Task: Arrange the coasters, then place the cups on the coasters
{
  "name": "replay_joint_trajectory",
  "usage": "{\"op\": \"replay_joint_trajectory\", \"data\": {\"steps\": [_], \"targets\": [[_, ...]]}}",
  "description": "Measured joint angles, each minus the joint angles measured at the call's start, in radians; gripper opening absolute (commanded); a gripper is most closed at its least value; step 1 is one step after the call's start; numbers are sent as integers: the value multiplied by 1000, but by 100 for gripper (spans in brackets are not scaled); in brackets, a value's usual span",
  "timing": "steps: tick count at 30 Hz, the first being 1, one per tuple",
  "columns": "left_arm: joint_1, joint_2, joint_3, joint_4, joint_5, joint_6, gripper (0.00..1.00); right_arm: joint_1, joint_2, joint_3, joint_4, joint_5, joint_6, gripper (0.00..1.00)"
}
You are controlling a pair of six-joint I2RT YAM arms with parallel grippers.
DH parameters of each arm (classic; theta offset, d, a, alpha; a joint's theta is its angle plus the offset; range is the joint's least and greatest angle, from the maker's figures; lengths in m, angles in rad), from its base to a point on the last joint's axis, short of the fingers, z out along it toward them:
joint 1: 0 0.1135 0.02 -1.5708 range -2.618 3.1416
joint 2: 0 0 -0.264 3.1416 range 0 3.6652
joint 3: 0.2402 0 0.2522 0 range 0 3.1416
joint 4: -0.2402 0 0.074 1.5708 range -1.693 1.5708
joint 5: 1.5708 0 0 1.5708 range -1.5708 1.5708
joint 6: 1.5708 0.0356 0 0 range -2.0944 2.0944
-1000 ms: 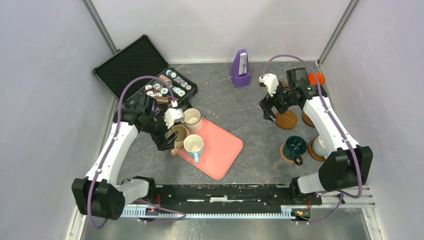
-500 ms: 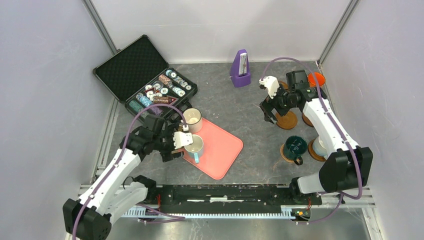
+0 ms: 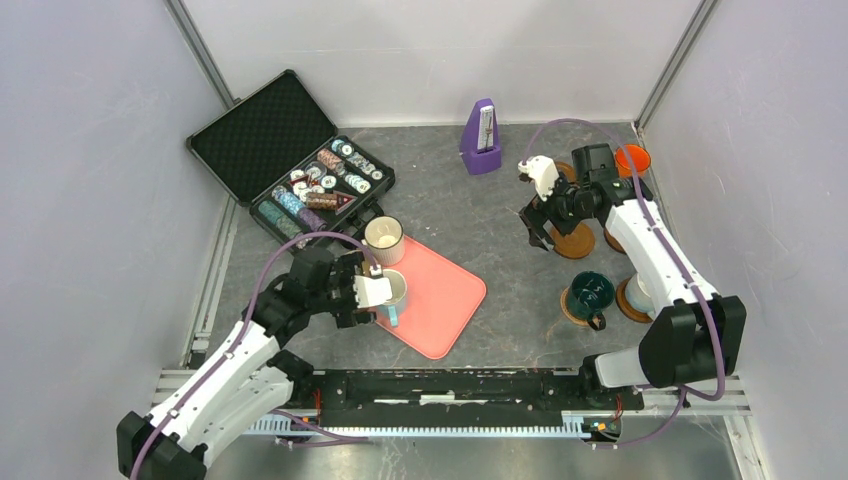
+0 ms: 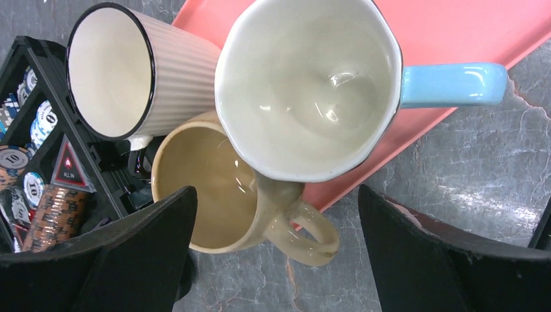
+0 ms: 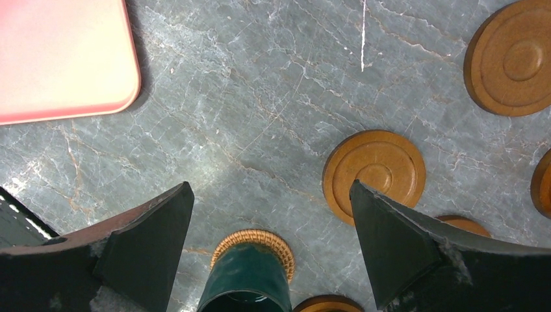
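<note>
Relation: in the left wrist view the tan mug (image 4: 201, 188) lay directly under the left gripper (image 4: 276, 214), its body toward 10 o'clock and its handle toward 5 o'clock, between the two fingers.
Left claw: released, jaws spread wide to either side of the tan mug, gripping nothing.
Crowding: the light blue mug (image 4: 305, 84) overlapped the tan mug's rim at 1 o'clock and appeared to touch it. The white ribbed mug (image 4: 117, 71) stood just beside it at 11 o'clock.
Blue handle: long axis pointed to 3 o'clock in the wrist view, across the pink tray (image 4: 455, 26).
Obstruction: judged, closing on the tan mug risked nudging the blue mug. The poker chip case (image 4: 26, 169) sat close at 9 o'clock.
Nearer arm: in the top view the left arm was nearer the three mugs at the tray's 9 o'clock edge.
Right claw: the right gripper (image 5: 269, 195) was released and empty, hovering over bare table.
Coasters: a free coaster (image 5: 373, 172) lay at 2 o'clock of the right claw and another coaster (image 5: 513, 58) farther toward 1 o'clock.
Placed cup: the teal mug (image 5: 247, 279) stood on a woven coaster (image 5: 256, 240) at 6 o'clock.
Progress: judged, the tray mugs were not yet on coasters.
</note>
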Motion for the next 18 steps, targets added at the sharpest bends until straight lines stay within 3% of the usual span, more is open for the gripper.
{"op": "replay_joint_trajectory", "data": {"steps": [18], "targets": [[-108, 39, -60, 143, -72, -42, 100, 0, -36, -30, 0, 13, 0, 98]]}}
